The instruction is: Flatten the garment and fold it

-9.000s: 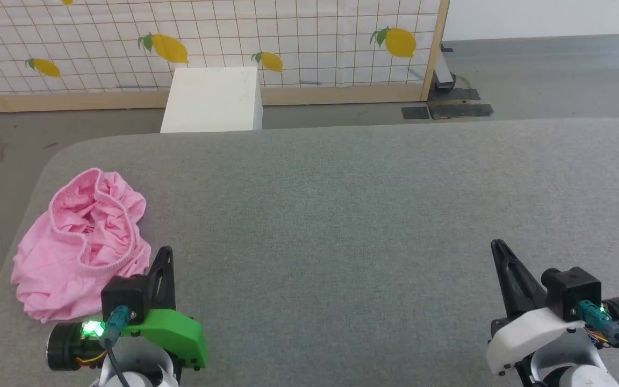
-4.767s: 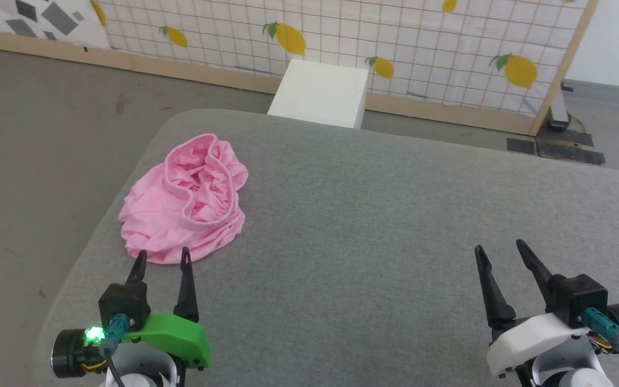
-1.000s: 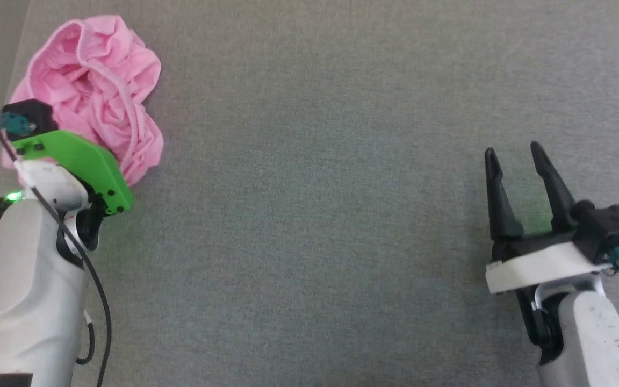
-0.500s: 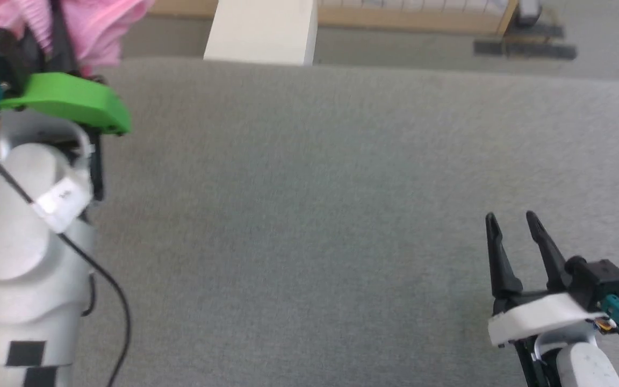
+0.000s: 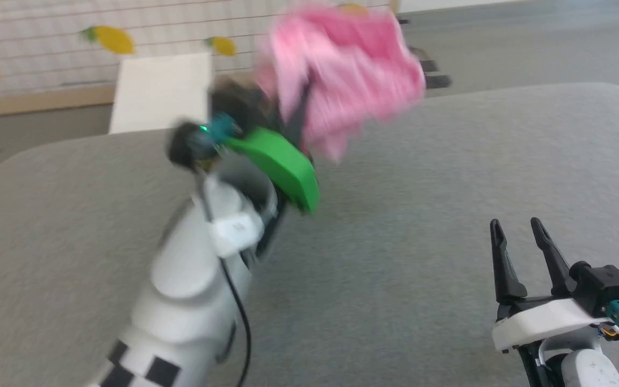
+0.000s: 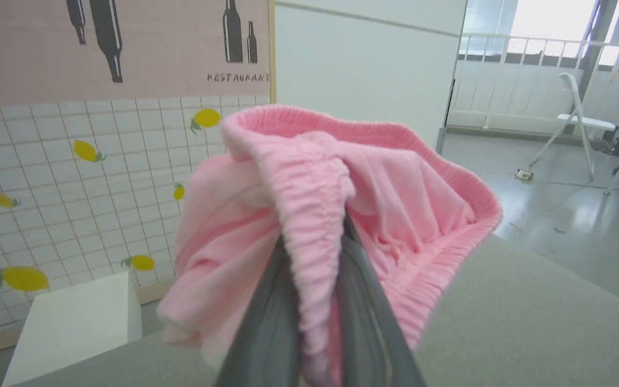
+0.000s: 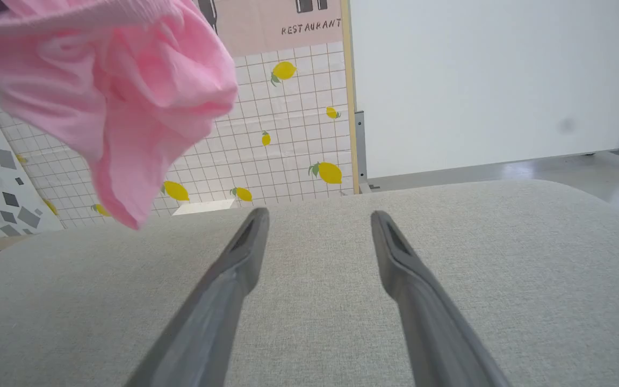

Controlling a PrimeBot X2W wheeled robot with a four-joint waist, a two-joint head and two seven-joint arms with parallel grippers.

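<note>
Two grippers are showing in the head view: the left gripper (image 5: pixel 300 110) is holding the pink garment (image 5: pixel 347 70) up at twelve o'clock, blurred, above the grey table top. The right gripper (image 5: pixel 518 228) is sitting at five o'clock, fingers apart. In the left wrist view, the fingers (image 6: pixel 272 322) are pinching the ruffled waistband (image 6: pixel 309 215). In the right wrist view, the garment is hanging at ten o'clock.
</note>
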